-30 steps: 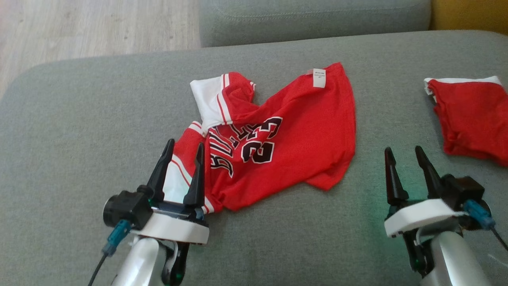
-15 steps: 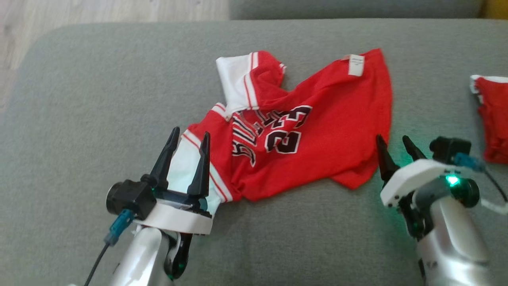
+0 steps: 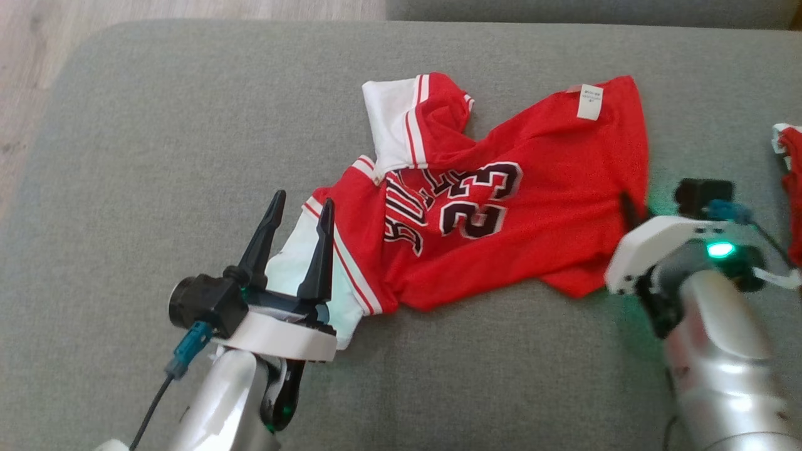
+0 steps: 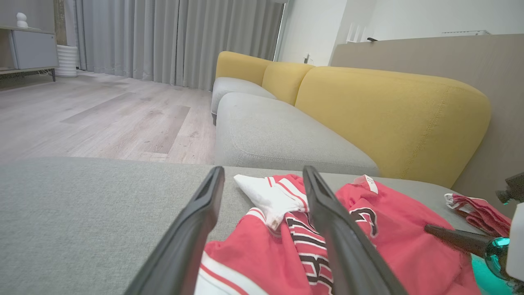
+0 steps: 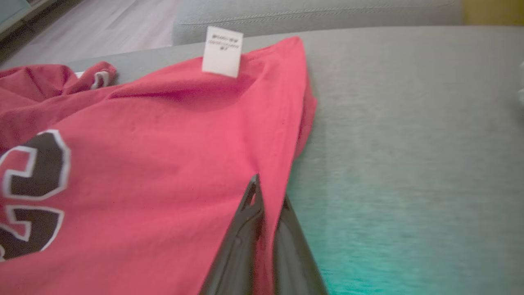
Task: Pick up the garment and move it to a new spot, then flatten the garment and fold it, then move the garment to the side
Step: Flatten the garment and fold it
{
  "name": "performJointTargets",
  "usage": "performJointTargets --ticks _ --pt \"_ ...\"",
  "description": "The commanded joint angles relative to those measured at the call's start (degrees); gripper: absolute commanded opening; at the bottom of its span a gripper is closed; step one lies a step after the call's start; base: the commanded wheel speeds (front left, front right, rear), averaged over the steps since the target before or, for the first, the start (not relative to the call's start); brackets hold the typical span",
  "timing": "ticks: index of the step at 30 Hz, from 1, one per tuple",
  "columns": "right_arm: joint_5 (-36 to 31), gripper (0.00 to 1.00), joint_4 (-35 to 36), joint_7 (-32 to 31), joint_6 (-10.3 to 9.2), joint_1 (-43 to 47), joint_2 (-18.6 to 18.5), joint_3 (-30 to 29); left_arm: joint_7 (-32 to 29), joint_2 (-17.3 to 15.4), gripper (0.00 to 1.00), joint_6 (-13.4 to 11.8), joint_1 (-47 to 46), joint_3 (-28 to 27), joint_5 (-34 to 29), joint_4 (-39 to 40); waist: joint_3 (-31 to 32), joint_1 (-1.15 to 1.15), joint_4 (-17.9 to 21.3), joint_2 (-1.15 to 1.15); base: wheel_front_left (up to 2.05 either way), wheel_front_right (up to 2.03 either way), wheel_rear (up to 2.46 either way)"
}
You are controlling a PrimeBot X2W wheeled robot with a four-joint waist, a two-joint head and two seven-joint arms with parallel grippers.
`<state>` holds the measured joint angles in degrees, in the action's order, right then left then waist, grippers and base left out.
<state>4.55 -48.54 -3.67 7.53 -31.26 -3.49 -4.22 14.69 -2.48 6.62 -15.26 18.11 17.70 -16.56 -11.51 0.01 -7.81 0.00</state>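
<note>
The garment [image 3: 532, 213], a red jersey with a black 23 on it, is lying rumpled in the middle of the grey sofa cushion [image 3: 156, 125]. Its white-trimmed part is bunched toward the left and a white label [image 3: 589, 102] sits at the far right corner. The right hand [image 5: 268, 192] is on its right edge. In the right wrist view the two fingers are pinched together with a thin strip of red cloth caught between them, so it's got hold of the garment right at the hem. From the head view you mostly just see one dark fingertip at the edge and a green light on the wrist. The left hand [image 3: 302, 200] is spread wide with nothing in it, fingers pointing over the white striped end on the near left. I can't tell if it's touching the cloth. Off to the right, well apart, there's another red piece [image 3: 791, 188] on the same cushion. Further out, the left wrist view shows a yellow sofa back [image 4: 389, 114], wood floor [image 4: 102, 119] and grey curtains [image 4: 163, 41].
</note>
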Motion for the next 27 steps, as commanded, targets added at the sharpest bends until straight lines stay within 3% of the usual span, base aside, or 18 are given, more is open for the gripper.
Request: performJointTargets --ticks 1,10,11,12,18,21,27 --pt "-1.5 0.0 2.0 1.0 -0.04 -2.5 -0.8 0.0 0.3 -0.4 1.0 0.0 -1.9 -1.9 0.2 1.6 0.3 -0.01 0.3 0.0 0.0 0.0 0.0" --pt "-9.3 0.0 6.1 0.6 -0.04 -5.0 -5.8 -5.1 0.3 -0.4 1.0 -0.4 -1.4 -1.6 0.8 2.0 1.4 -0.01 1.0 0.0 0.0 0.0 0.0" --pt "-9.8 0.19 6.4 0.7 -0.04 -5.3 -6.1 -4.8 0.3 -0.4 1.0 -0.4 -1.4 -1.5 0.9 2.0 1.4 -0.01 1.1 0.0 0.0 0.0 0.0" --pt "-10.4 1.0 6.5 0.8 -0.04 -5.6 -6.4 -4.7 0.3 -0.4 1.0 -0.4 -1.3 -1.5 1.0 2.0 1.5 -0.01 1.1 0.0 0.0 0.0 0.0" --pt "-9.8 1.0 10.4 5.2 -0.04 -5.3 -3.8 -5.9 0.3 -0.4 1.0 -0.7 -1.0 -1.9 1.1 2.1 2.3 -0.01 1.7 0.0 0.0 0.0 0.0" --pt "-6.0 1.0 18.2 13.1 -0.04 -1.3 -1.8 -4.1 0.3 -0.4 1.0 -0.7 -0.4 -2.5 0.9 2.4 3.4 -0.01 2.9 0.0 0.0 0.0 0.0" --pt "-0.4 1.0 29.8 15.9 -0.04 9.8 0.5 -5.4 0.3 -0.4 1.0 -0.7 1.0 -3.3 0.4 2.5 5.3 -0.01 4.8 0.0 0.0 0.0 0.0"
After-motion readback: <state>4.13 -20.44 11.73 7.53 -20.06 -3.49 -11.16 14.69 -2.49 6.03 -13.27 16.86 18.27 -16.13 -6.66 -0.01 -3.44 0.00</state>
